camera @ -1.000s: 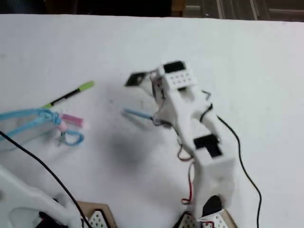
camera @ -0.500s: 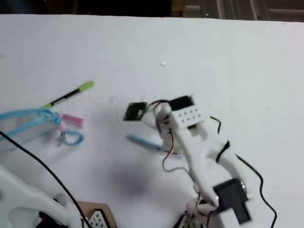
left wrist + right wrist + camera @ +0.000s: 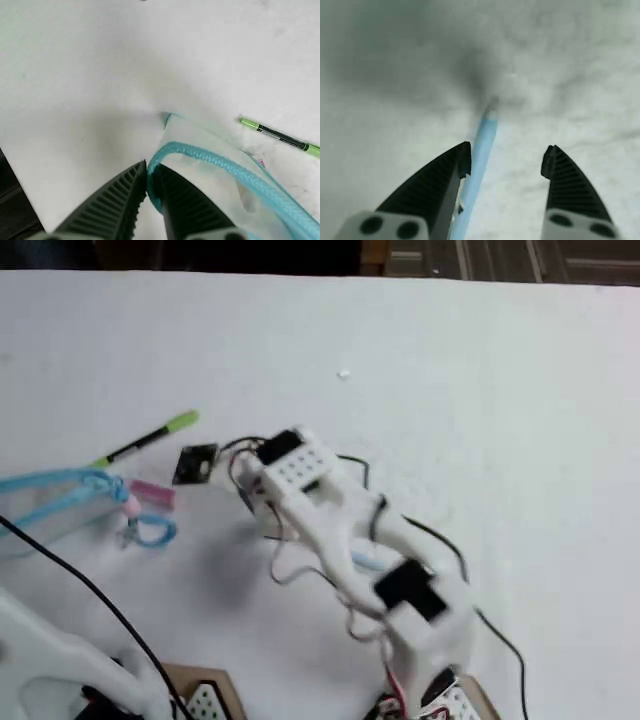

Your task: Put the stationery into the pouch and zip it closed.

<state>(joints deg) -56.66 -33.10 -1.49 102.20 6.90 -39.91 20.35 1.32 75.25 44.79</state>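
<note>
Your right hand [image 3: 507, 150] is open, blue pen [image 3: 482, 140] against one finger: closing could flick it away. Left hand [image 3: 149, 172] pinches the pouch [image 3: 210, 165].

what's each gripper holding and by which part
Left gripper pinches the pouch by its teal corded edge. Right gripper is open; the blue pen lies beside one finger, not clamped.

a white table [image 3: 500, 360] bears a pouch [image 3: 45, 505], green pen [image 3: 150, 438], pink eraser [image 3: 152, 493], blue pen [image 3: 482, 145].
</note>
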